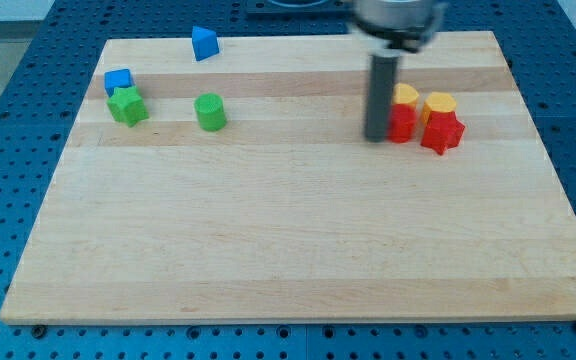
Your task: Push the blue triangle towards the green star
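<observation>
The blue triangle (204, 43) lies near the view's top edge of the wooden board, left of centre. The green star (127, 105) sits at the view's left, touching a blue cube (118, 80) just above it. My tip (376, 137) rests on the board at the view's right, far from both, right beside the left side of a red block (401, 123). The rod rises straight up from it to the arm's dark end at the top.
A green cylinder (210, 111) stands between the star and the board's centre. Right of my tip are a yellow block (405, 95), a yellow cylinder (440, 104) and a red star (442, 131). The wooden board (288, 250) lies on a blue perforated table.
</observation>
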Controlling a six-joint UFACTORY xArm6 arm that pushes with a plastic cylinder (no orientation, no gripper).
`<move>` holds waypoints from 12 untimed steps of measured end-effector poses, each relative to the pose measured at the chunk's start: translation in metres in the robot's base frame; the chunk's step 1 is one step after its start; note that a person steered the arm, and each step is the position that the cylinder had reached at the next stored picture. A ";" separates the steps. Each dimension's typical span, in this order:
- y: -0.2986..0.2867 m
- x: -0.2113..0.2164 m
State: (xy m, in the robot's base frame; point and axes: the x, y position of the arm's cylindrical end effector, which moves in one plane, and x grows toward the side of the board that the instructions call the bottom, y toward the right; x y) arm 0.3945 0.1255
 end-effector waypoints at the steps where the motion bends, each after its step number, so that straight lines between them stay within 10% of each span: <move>1: -0.030 0.000; 5: -0.246 0.037; 7: -0.244 0.033; 9: -0.063 -0.058; 10: -0.091 -0.156; 12: -0.206 -0.202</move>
State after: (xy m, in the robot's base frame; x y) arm 0.1921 -0.0808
